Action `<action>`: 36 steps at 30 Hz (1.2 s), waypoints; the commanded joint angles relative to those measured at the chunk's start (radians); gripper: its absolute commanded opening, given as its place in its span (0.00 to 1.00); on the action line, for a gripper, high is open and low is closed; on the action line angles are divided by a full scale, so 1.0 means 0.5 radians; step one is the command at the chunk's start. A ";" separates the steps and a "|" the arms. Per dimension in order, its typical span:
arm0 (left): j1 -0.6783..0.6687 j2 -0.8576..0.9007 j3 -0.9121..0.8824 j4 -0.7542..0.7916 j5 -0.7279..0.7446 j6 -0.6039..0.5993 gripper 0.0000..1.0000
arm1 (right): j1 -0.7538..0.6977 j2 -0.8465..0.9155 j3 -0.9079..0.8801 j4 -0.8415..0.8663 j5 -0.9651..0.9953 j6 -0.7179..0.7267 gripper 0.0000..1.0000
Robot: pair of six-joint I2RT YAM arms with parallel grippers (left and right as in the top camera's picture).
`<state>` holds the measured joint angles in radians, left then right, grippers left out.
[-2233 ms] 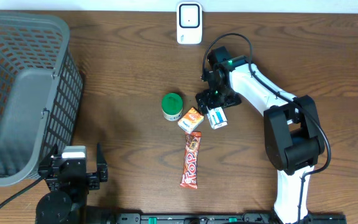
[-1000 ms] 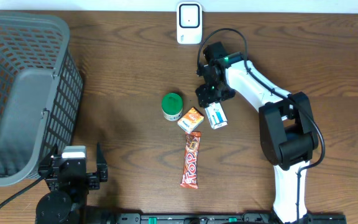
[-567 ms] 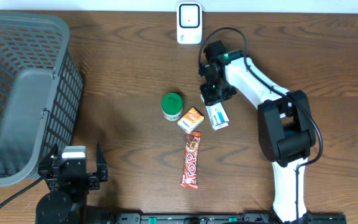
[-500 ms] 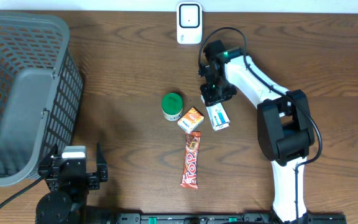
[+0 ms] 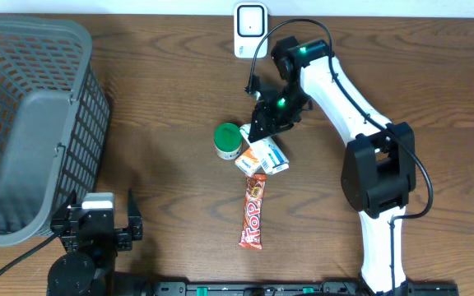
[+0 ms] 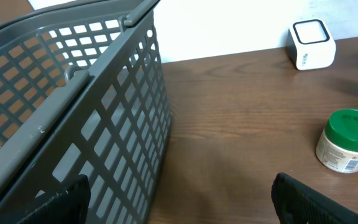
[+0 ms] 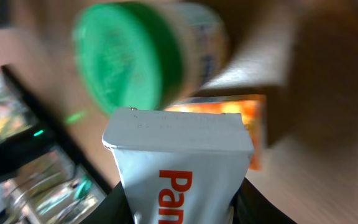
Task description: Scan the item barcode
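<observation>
My right gripper [image 5: 265, 134] is shut on a white box with red lettering [image 5: 270, 154], holding it tilted just above the table. In the right wrist view the white box [image 7: 179, 155] fills the space between the dark fingers [image 7: 118, 202]. Below it lie a green-lidded jar [image 7: 129, 56] and an orange box [image 7: 229, 109]. The white scanner [image 5: 250, 30] stands at the table's far edge, above the gripper in the overhead view. My left gripper [image 6: 179, 202] stands open and holds nothing, high above the table at the near left, beside the basket.
A large grey basket [image 5: 31, 123] takes up the left side. The green-lidded jar [image 5: 228, 140], orange box [image 5: 248, 162] and a red candy bar [image 5: 255, 212] lie mid-table. The left wrist view also shows the scanner [image 6: 312, 43] and jar [image 6: 348, 140].
The right gripper closed on the white box, raised it and carried it left, so it now hangs over the orange box. The left arm has not moved.
</observation>
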<state>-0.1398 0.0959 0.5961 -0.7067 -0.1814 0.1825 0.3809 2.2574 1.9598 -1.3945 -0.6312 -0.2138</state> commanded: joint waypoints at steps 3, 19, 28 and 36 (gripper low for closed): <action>0.008 -0.010 -0.005 0.006 0.012 -0.018 0.92 | -0.018 0.007 0.048 0.050 -0.122 -0.195 0.19; 0.008 -0.010 -0.005 0.006 0.012 -0.018 0.92 | -0.012 0.008 0.243 0.986 1.040 0.034 0.18; 0.008 -0.010 -0.005 0.006 0.012 -0.018 0.92 | -0.012 0.029 0.243 1.731 1.451 -0.168 0.17; 0.008 -0.010 -0.005 0.006 0.012 -0.018 0.92 | -0.005 0.205 0.243 2.330 1.548 -0.315 0.13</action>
<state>-0.1398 0.0959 0.5961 -0.7067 -0.1818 0.1825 0.3782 2.2948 2.0674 -0.2909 0.0937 -0.3164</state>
